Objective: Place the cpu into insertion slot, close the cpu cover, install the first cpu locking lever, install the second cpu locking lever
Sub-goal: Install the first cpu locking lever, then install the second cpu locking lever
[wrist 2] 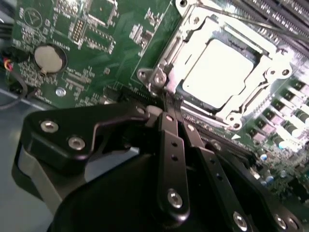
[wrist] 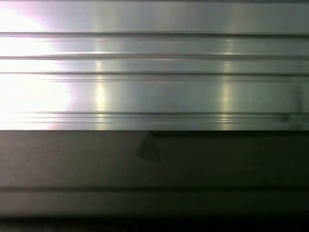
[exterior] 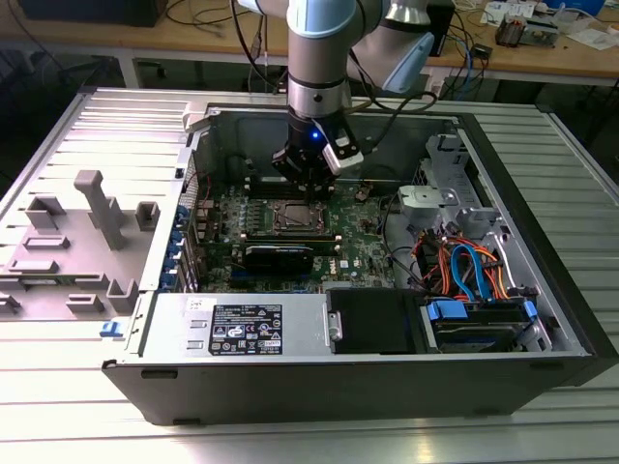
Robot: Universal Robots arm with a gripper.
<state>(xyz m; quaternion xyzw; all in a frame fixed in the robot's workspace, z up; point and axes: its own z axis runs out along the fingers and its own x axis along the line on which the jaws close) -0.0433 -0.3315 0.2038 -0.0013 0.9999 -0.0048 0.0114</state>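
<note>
In the second wrist view the cpu [wrist 2: 219, 67] lies flat in the insertion slot, its pale silver top showing through the window of the cpu cover [wrist 2: 167, 53], which is down over it. My gripper [wrist 2: 170, 102] has its black fingers pressed together, their tips at the socket frame's corner beside a silver lever hook [wrist 2: 157, 77]. I cannot tell whether anything is pinched between them. In the exterior view the gripper [exterior: 311, 188] hangs straight down over the insertion slot [exterior: 293, 216] in the green motherboard [exterior: 358, 237].
The open computer case [exterior: 542, 319] walls in the board. A power supply [exterior: 232, 324] sits in front, with drives and orange and blue cables [exterior: 464, 266] on the exterior view's right. A coin battery [wrist 2: 48, 59] and memory slots [wrist 2: 282, 14] flank the socket. Grey fixtures [exterior: 87, 222] stand outside the case.
</note>
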